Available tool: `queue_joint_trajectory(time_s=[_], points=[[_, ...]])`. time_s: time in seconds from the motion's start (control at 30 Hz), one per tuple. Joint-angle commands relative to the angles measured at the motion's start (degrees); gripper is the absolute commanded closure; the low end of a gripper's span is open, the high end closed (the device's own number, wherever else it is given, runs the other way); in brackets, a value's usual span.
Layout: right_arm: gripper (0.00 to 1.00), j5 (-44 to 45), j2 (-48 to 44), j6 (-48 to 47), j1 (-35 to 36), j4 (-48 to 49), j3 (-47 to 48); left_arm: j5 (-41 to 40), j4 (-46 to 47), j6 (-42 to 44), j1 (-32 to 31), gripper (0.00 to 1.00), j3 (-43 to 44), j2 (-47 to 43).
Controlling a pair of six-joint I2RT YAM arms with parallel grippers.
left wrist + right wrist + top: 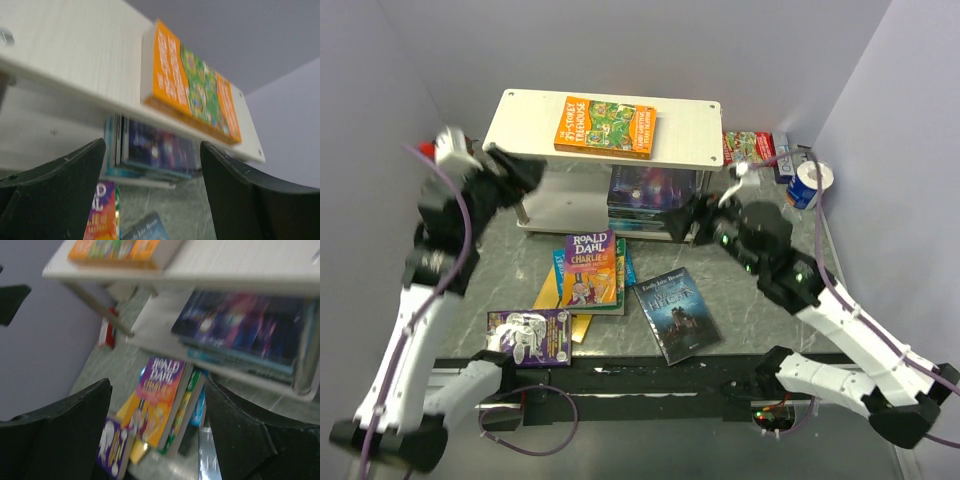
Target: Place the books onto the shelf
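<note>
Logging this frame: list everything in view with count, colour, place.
shelf: 1, pale wood top, white lower board, far centre
Treehouse book: 1, orange-green, on shelf top
stacked books: several, dark blue-purple, lower board
Roald Dahl book: 1, purple-orange, atop book pile before shelf
castle book: 1, dark blue-grey, right of pile
purple book: 1, near left arm base
packet: 1, red-green, behind shelf's right end
round object: 1, blue-white, far right
left end effector: 1, black, open, empty
right end effector: 1, black, open, empty
</note>
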Motion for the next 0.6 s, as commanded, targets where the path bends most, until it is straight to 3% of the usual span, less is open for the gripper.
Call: queue_joint_trajectory(time_s=[0.0,0.03,0.13,0.23,0.37,0.57], points=[[0.19,-0.81,-4.03,0.05,6.15,3.83,-12.14,-4.74,-1.09,-1.9,-6.16,0.18,-17.07,-10.46],[0.19,-2.04,-4.38,0.58,7.37,4.88,-14.45,-4.65,1.19,-2.95,-6.34,0.18,-26.08,-16.23],[0.2,-6.43,-3.25,4.0,8.79,9.97,-22.19,-0.63,4.8,-8.14,-6.52,0.18,-40.52,-24.17],[0.2,-10.47,0.61,7.87,9.93,18.14,-27.2,5.17,7.62,-11.75,-6.6,0.19,-47.85,-23.77],[0.21,-13.21,4.92,12.44,10.37,27.11,-29.06,8.53,14.21,-12.98,-6.6,0.22,-50.16,-19.99],[0.26,-15.41,12.65,12.98,10.55,29.15,-24.15,5.29,11.59,-11.32,-6.6,0.21,-49.98,-17.53]])
